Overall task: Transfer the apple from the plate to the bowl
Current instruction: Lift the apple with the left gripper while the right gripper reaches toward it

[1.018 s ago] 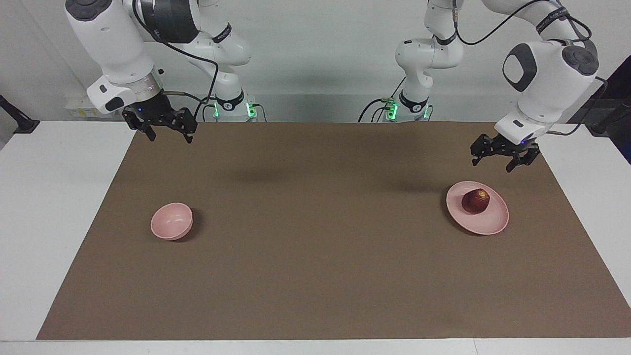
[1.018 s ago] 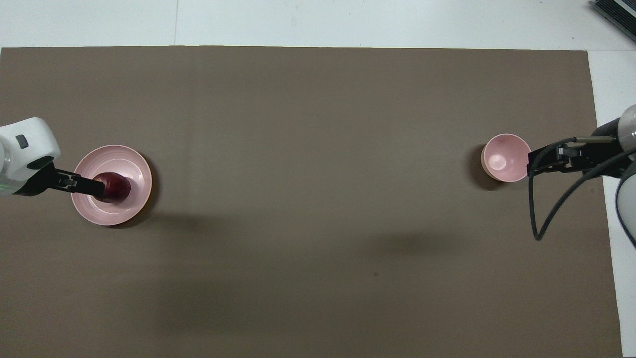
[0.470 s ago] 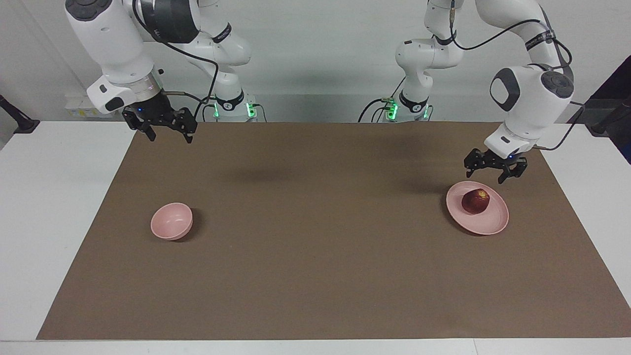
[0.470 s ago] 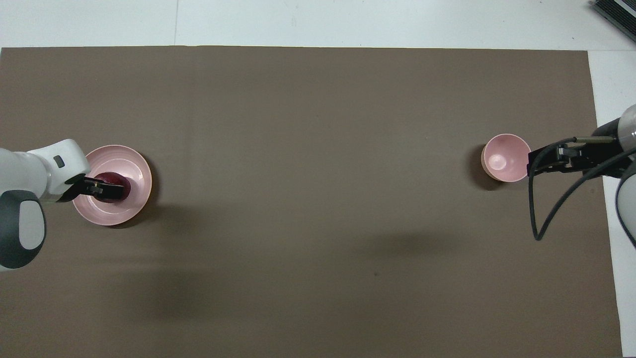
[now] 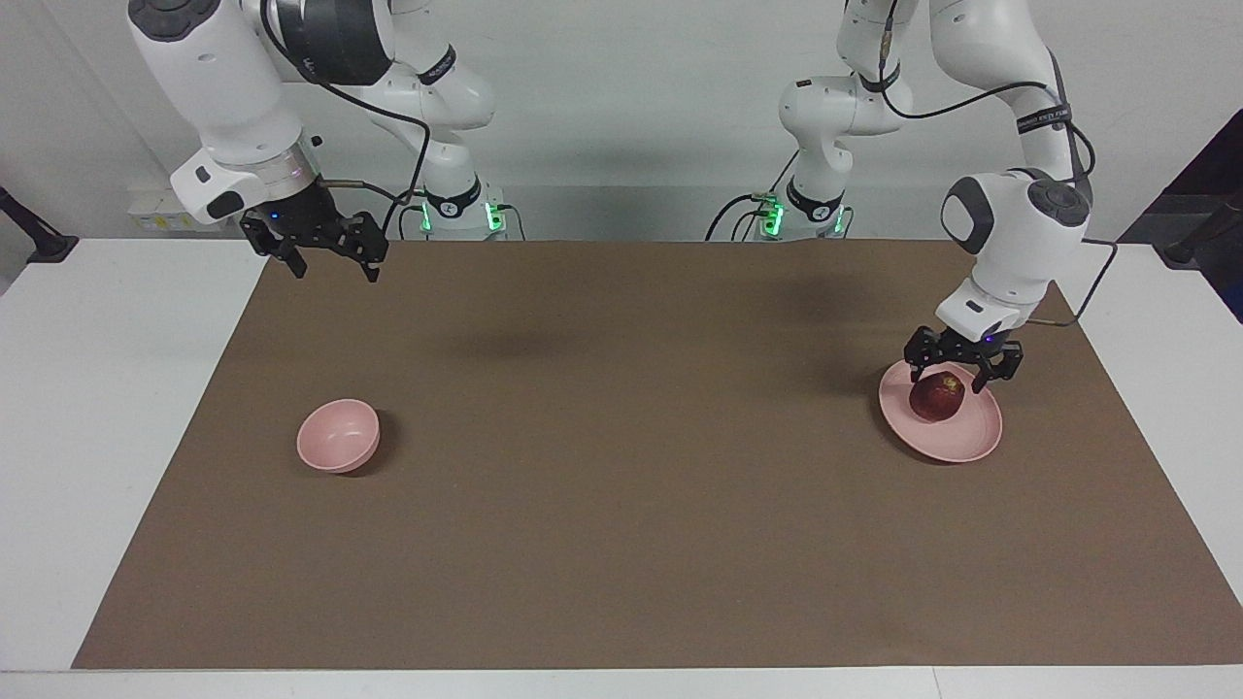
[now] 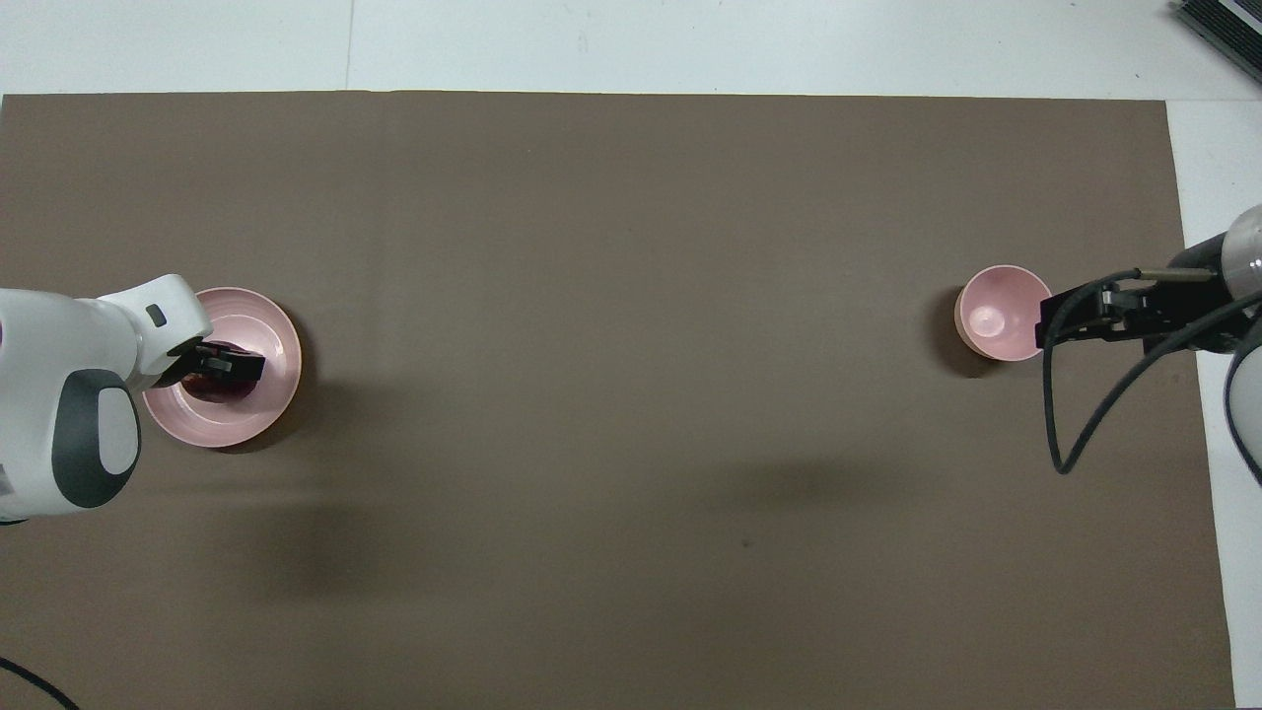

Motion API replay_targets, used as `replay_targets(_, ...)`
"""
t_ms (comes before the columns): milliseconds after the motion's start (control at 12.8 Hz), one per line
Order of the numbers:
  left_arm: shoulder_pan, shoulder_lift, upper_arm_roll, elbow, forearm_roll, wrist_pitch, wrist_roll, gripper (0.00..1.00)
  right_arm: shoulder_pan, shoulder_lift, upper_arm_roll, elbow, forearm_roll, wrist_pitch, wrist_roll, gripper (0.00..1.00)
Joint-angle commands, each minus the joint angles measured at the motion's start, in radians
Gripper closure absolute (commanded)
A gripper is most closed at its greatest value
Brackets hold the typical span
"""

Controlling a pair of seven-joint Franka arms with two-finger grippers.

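The dark red apple (image 5: pixel 937 397) lies on the pale pink plate (image 5: pixel 961 442) at the left arm's end of the table. My left gripper (image 5: pixel 955 379) is open and low over the apple, with one finger on each side of its top; I cannot tell if they touch it. In the overhead view the left gripper (image 6: pixel 225 367) covers most of the apple (image 6: pixel 209 390) on the plate (image 6: pixel 271 390). The pink bowl (image 5: pixel 338 435) stands empty at the right arm's end and also shows in the overhead view (image 6: pixel 994 314). My right gripper (image 5: pixel 335 272) waits open, high over the mat's right end.
A brown mat (image 5: pixel 621 466) covers most of the white table (image 5: pixel 107 408). Only the plate and the bowl stand on it. The right arm's cable (image 6: pixel 1070 414) hangs beside the bowl in the overhead view.
My left gripper has come down and moved over the plate, from above the plate's rim to just around the apple's top. The right arm, apple, plate and bowl have not moved.
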Motion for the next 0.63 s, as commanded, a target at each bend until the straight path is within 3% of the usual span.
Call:
replay_targets(0, 0.013, -0.019, -0.004, -0.029, -0.002, 0.011, 0.017, 0.48, 0.005, -0.035, 0.013, -0.072, 0.067, 0.016, 0.119, 0.0)
replay_targets(235, 0.012, -0.021, -0.004, -0.029, -0.002, -0.003, 0.021, 0.9, 0.005, -0.032, 0.019, -0.127, 0.182, 0.018, 0.3, 0.0)
replay_targets(313, 0.012, -0.021, -0.004, -0.028, -0.002, -0.003, 0.022, 0.97, 0.006, -0.037, 0.019, -0.15, 0.236, 0.018, 0.386, 0.0)
replay_targets(548, -0.001, -0.019, -0.006, -0.014, -0.001, -0.005, 0.043, 1.0, 0.037, -0.046, 0.021, -0.166, 0.299, 0.013, 0.579, 0.0)
